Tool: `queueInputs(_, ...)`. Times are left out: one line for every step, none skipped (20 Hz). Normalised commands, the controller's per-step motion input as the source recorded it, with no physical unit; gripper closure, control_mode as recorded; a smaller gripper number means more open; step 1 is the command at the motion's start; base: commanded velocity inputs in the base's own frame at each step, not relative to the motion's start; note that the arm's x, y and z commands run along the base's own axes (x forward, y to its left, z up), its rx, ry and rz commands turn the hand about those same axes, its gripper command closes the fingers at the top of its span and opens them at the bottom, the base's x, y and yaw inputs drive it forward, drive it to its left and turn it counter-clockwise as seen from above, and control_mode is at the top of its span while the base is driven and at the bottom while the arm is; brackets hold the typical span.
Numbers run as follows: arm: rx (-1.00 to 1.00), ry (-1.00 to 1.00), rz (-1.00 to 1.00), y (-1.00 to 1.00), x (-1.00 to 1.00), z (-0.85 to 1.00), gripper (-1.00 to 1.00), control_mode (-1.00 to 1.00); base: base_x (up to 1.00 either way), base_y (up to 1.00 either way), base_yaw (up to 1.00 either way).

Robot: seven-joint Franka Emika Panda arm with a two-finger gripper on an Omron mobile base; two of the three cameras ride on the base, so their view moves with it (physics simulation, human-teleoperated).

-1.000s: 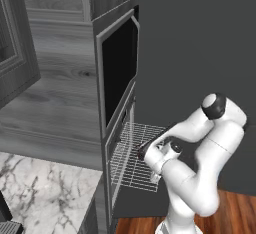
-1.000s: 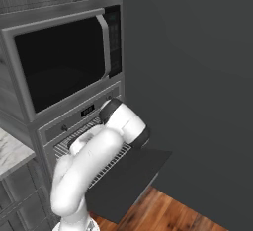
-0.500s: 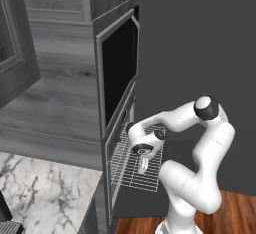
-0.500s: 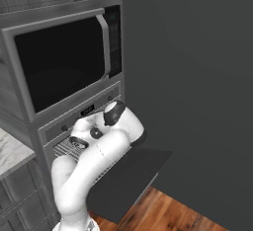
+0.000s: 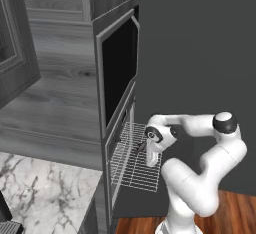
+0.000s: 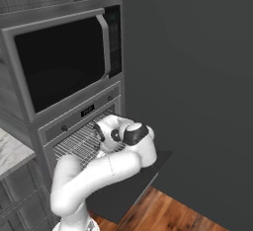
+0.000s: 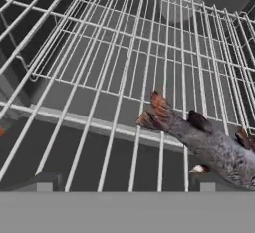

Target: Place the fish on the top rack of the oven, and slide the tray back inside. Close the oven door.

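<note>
the small slim dark grey fish with a pinkish-brown tail (image 7: pixel 209 145) lies flat on the silver wire grid rack (image 7: pixel 124 77), which is pulled out over the lowered dark grey oven door (image 6: pixel 123 190). in the hand view the fish sits low and to the right, its tail fanned toward the middle of the picture and its body running off to the lower right, so its long axis slants across the rack wires. the two-finger gripper (image 5: pixel 145 150) hovers just above it with its jaws spread wide and nothing between them; the fish looks set down and free. from the pincer, the fish lies close below and a little to one side. its back is mottled grey with darker fins, its tail reddish and frayed. the rack juts out of the built-in dark grey wall oven (image 5: pixel 117 128), so the coming move is judged to be a push on the rack's front edge, inward toward the cavity, clear of the fish.
</note>
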Motion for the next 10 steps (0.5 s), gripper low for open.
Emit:
queueInputs(-0.03,-0.29,0.00,-0.68,-0.66,0.28,-1.00,-1.00,0.00,0.00,0.00)
queueInputs(-0.01,-0.25,0.00,-0.69,-0.65,0.27,-1.00,-1.00,0.00,0.00,0.00)
queueInputs(-0.01,-0.17,0.00,-0.69,-0.62,0.22,-1.00,-1.00,0.00,0.00,0.00)
queueInputs(0.00,-0.08,0.00,-0.69,-0.55,0.16,-1.00,-1.00,0.00,0.00,0.00)
queueInputs(0.00,0.00,0.00,-0.67,-0.49,0.11,-1.00,-1.00,0.00,0.00,0.00)
queueInputs(0.00,0.00,0.00,-0.66,-0.47,0.11,-1.00,-1.00,0.00,0.00,0.00)
queueInputs(0.00,0.00,0.00,-0.61,-0.38,0.07,-1.00,-1.00,0.00,0.00,0.00)
queueInputs(0.00,0.01,0.00,-0.61,-0.34,0.06,-1.00,-1.00,0.00,0.00,0.00)
queueInputs(0.00,0.04,0.00,-0.60,-0.29,0.02,-1.00,-1.00,0.00,0.00,0.00)
queueInputs(0.00,0.05,0.00,-0.57,-0.24,0.00,-1.00,-1.00,0.00,0.00,0.00)
